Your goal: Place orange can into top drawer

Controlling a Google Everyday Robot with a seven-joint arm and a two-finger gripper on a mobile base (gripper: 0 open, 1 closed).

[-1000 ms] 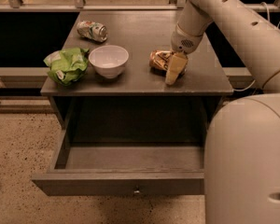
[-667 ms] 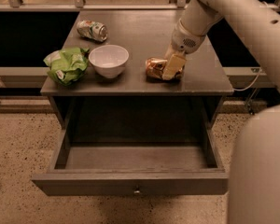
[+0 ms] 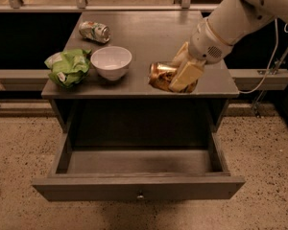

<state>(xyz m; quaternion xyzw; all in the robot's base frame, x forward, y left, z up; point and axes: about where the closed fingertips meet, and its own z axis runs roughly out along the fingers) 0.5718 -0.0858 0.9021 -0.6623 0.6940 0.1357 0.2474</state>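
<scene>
Glossy metal orange can [image 3: 159, 75] at the matt, perhaps plastic claw [image 3: 182, 82], above a smooth matt table [image 3: 149, 37]

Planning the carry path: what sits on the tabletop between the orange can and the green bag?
In the camera view, only the white bowl lies between the orange can and green bag. The gripper is at the can's right end.

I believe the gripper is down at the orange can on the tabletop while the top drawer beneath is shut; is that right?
Not quite: the camera view shows the top drawer standing open, not shut. The gripper holds the orange can above the tabletop, not down on it.
</scene>
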